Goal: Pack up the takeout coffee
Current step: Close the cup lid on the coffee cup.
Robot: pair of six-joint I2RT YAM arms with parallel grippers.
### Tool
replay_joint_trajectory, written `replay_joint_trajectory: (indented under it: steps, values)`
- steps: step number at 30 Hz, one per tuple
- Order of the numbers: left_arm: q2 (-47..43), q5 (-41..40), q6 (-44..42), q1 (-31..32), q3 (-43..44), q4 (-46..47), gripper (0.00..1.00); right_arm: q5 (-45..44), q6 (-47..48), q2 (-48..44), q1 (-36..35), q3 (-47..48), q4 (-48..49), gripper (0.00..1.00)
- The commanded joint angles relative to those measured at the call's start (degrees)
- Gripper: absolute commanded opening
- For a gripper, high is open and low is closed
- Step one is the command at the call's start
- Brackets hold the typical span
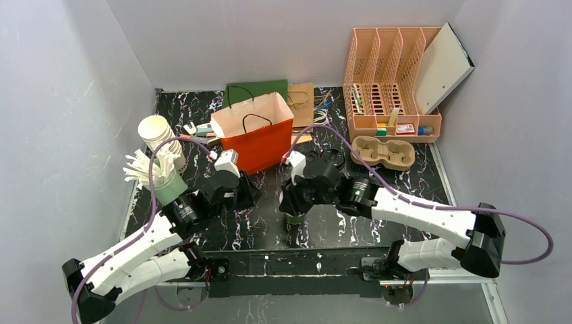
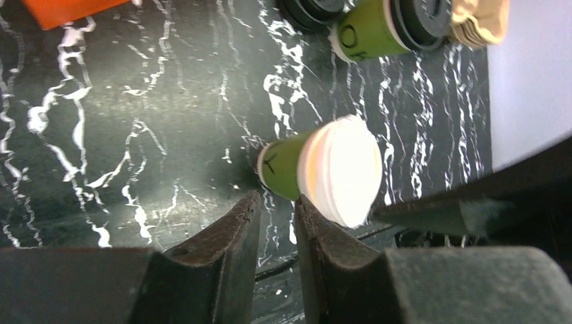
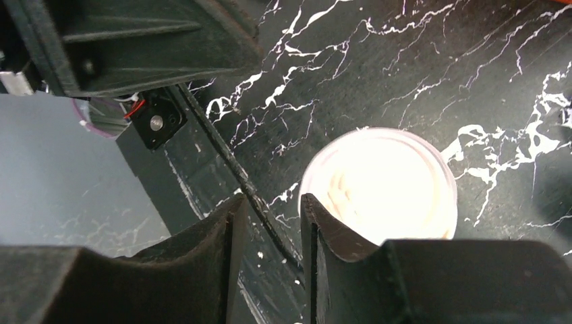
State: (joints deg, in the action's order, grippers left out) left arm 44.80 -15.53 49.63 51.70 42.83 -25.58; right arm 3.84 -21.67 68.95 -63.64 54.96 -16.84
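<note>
The takeout coffee point(image 2: 381, 28), a dark green cup with a black lid, shows only at the top of the left wrist view, beside the cardboard cup carrier point(image 2: 480, 20). A green cup point(image 2: 324, 169) with a white lid on stands at mid table point(image 1: 293, 217). From above it is a bright circle point(image 3: 378, 185). My left gripper point(image 2: 276, 199) hovers just short of this cup, its jaws a narrow gap apart with nothing between them. My right gripper point(image 3: 270, 202) hangs over the cup's rim, also slightly open and empty, with one finger point(image 3: 324, 226) overlapping the rim.
An open orange paper bag point(image 1: 256, 138) stands behind the grippers. The cup carrier point(image 1: 381, 152) lies at the back right under a peach file rack point(image 1: 391, 81). A stack of white cups point(image 1: 158, 131) and a green cup of stirrers point(image 1: 168, 182) are on the left.
</note>
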Motion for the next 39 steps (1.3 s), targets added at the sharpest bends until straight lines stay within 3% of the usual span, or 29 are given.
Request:
replay_joint_trajectory:
  steps: [1,6,16,32,39]
  values:
    - [-0.62,1.31,1.61,-5.50,-0.32,-3.55,0.24,-10.15,2.45,4.03,-4.50,5.84,-2.87,0.43]
    - [-2.34,9.23,0.22,-13.95,-2.56,-2.59,0.24,-18.91,2.07,8.62,-7.72,10.06,-7.53,0.43]
    - [-2.11,9.58,-1.53,-14.88,-1.75,-3.01,0.29,-25.88,1.37,12.68,-10.78,12.25,-10.56,0.40]
    - [-2.82,9.74,-2.76,-14.89,-0.77,-3.66,0.29,-25.37,1.98,7.44,-11.33,13.11,-7.94,0.01]
    - [-3.04,13.92,-4.03,-14.89,-1.90,0.72,0.31,-23.97,1.68,5.58,-11.25,14.74,-7.16,0.01]
